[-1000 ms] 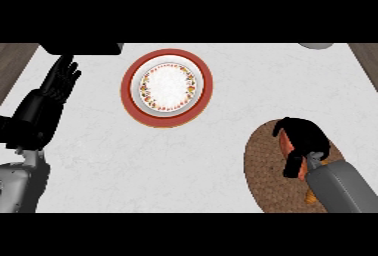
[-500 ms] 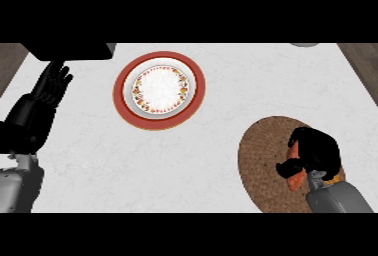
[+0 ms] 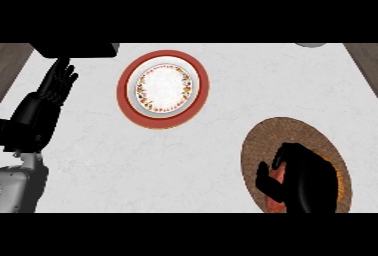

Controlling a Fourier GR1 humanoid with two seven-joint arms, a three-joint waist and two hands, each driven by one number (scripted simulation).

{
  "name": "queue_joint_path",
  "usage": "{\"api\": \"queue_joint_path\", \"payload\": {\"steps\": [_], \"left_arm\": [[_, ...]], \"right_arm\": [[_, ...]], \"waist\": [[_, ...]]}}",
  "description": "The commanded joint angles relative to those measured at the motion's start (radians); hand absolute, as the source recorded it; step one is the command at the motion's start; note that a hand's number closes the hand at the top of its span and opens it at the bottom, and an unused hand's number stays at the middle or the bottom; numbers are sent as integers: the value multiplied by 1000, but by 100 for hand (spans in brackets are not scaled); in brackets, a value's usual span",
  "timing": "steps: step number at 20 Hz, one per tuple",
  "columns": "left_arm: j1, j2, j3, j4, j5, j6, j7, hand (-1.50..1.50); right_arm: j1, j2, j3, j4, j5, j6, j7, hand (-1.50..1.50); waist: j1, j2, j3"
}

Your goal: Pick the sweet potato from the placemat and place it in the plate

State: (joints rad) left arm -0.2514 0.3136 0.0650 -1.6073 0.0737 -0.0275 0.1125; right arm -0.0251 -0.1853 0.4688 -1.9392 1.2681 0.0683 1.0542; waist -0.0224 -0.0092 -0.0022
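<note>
- Fingers of our black right hand (image 3: 310, 180) curl down over the orange sweet potato (image 3: 278, 176), with the thumb on its left flank; we grip the potato, and the palm hides most of it.
- Only an orange sliver of the potato shows left of and under our right palm, and a thin golden strip of another item peeks out at the hand's right edge.
- Beneath that same hand lies the round brown woven placemat (image 3: 275, 136), with the potato on it; whether the potato touches the mat or sits just above it, we cannot tell.
- Bare mat shows beyond the fingertips and to the left of the thumb.
- Well apart from our right hand, up and to its left, sits the round plate with a red rim, white centre and a flowered ring (image 3: 193, 88) on the pale marble-like counter (image 3: 221, 65).
- Our black left hand (image 3: 57, 82) stands at the view's left edge with fingers straight and relaxed, holding nothing; its grey forearm (image 3: 18, 187) comes in below it.
- The plate lies just to the right of our left hand, with a strip of counter between them.
- A dark block (image 3: 77, 49) sits right above our left fingertips at the counter's far edge.
</note>
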Motion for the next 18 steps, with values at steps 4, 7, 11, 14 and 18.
{"api": "queue_joint_path", "payload": {"steps": [4, 7, 11, 14, 18], "left_arm": [[-43, 7, 21, 80, 17, -42, -49, 0], [-61, -7, -1, 35, -7, -15, 1, 0], [-47, 12, 21, 13, 0, -38, 17, 0], [-36, -32, -20, 19, -26, -26, -19, 0], [-81, -36, -13, 38, -16, -20, 26, 0]], "right_arm": [[-164, 179, 150, -89, 132, -38, 77, 150], [-341, 182, 145, -13, 48, -49, 139, 150], [-454, 184, 114, 147, -36, -127, 124, 150], [-603, 184, 85, 242, -95, -134, 161, 150], [-773, 185, 23, 416, -191, -209, 143, 150]], "waist": [[21, 10, 1], [37, 11, 2], [36, 11, 2], [40, 12, 2], [53, 15, 2]]}}
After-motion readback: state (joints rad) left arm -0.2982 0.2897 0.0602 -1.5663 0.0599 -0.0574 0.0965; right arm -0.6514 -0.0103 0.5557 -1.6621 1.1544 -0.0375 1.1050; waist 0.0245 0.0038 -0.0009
